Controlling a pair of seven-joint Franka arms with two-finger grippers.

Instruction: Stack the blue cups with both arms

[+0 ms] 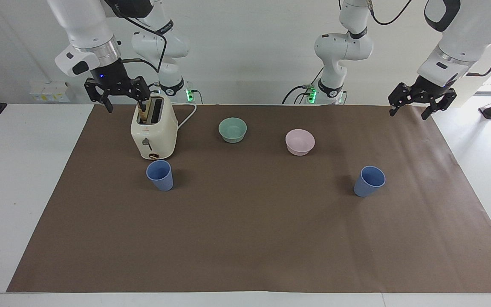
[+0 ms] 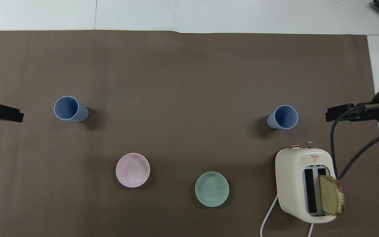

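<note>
You see both small matte blue plastic cups (image 1: 160, 175) (image 1: 369, 181) upright, well apart on the brown-covered tabletop (image 1: 245, 238); left pincer (image 1: 412, 105) and right pincer (image 1: 125, 101) hang spread, empty.

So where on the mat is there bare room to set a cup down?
Free: the brown mat farther from the robots than both blue cups, and the stretch between them. Crowded: the toaster, green bowl, pink bowl row.

Cups (image 1: 159, 175) (image 1: 369, 181) stand well apart, each apparently farther from robots than bowls (image 1: 232, 129) (image 1: 300, 141).
</note>
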